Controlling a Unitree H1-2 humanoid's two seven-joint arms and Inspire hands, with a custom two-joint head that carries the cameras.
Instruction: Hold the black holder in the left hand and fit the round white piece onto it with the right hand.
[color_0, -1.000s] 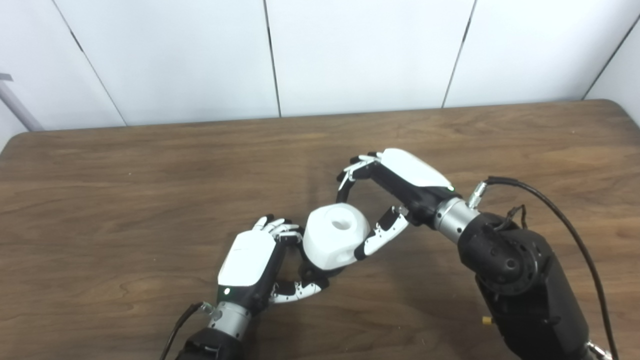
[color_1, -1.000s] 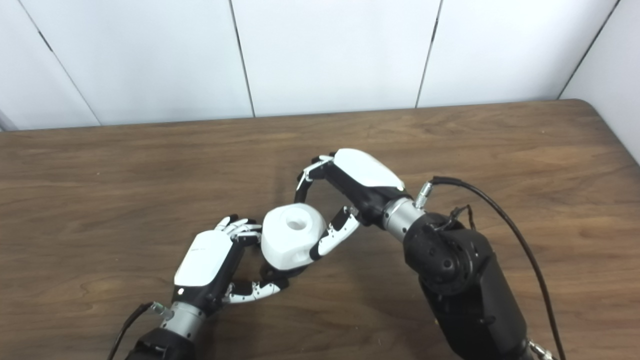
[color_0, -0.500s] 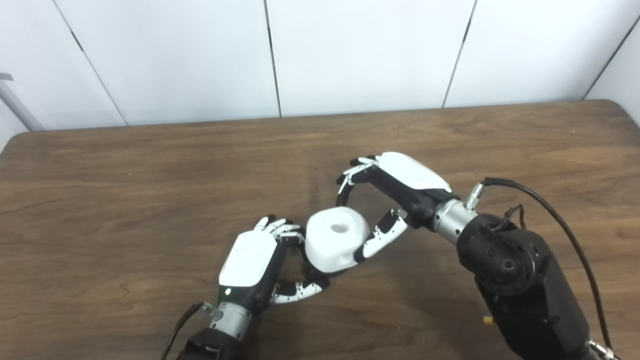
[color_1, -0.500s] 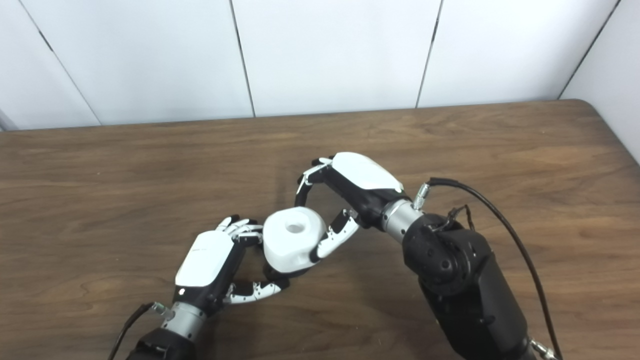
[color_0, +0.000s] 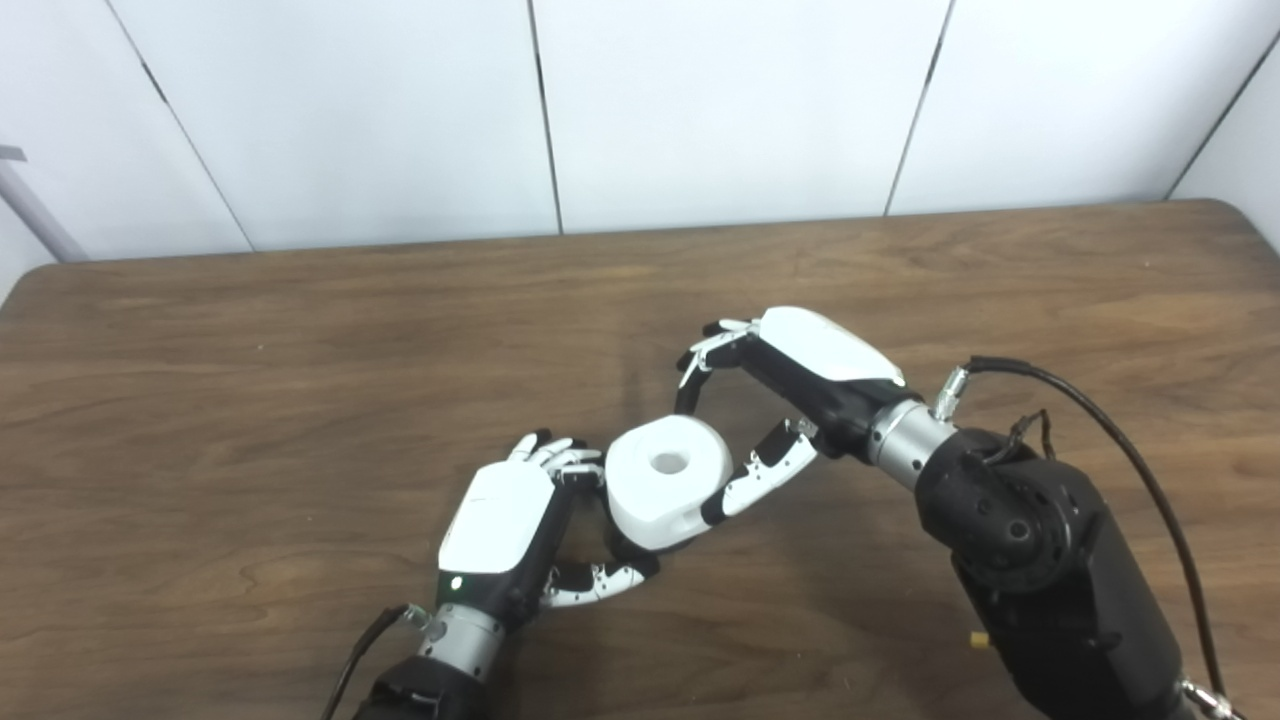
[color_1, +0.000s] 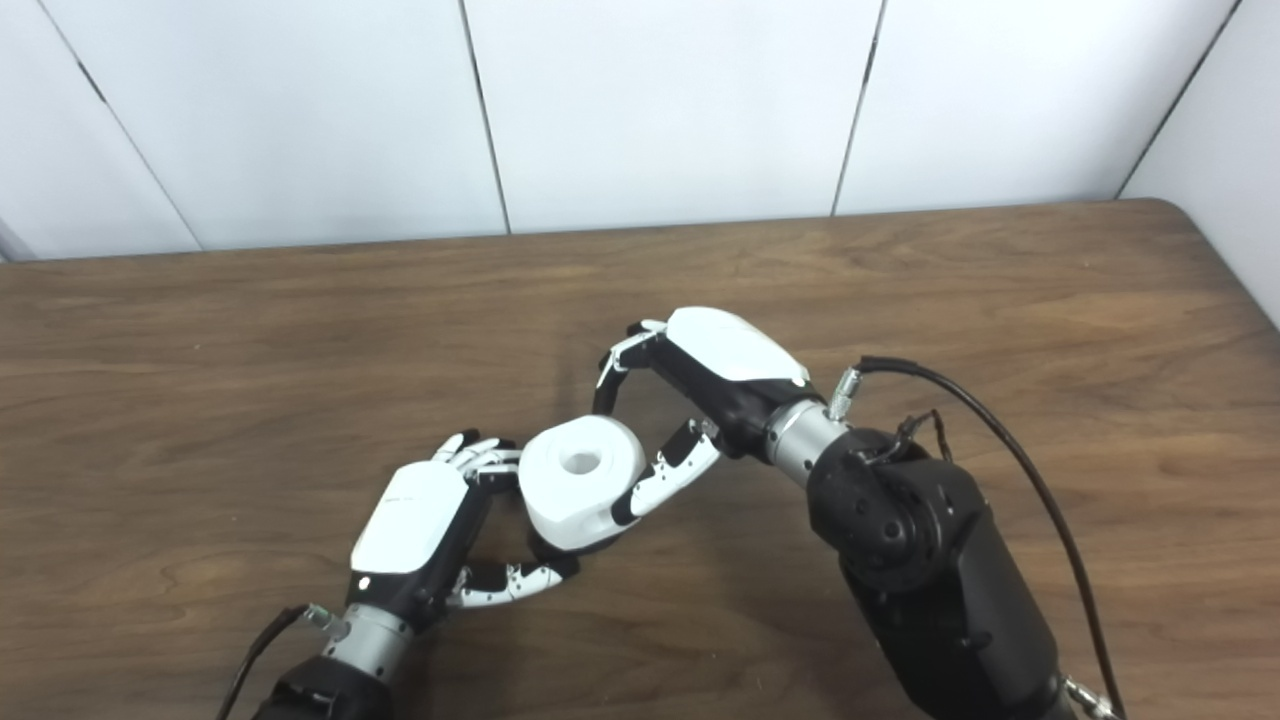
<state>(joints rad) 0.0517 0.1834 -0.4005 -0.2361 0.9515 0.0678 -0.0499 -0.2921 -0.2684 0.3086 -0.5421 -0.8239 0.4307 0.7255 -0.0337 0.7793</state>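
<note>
Left hand clamped on small black plastic holder low over the brown wood table as a steady base, right hand pinching chunky round white piece w/ center hole on top, prob to line it up.

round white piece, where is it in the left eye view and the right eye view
Left eye view: round white piece sits just right of centre, lower half.
Right eye view: it sits just left of centre, lower half.
Shared landmark: the right hand grips it, with the left hand at its lower left.
</note>
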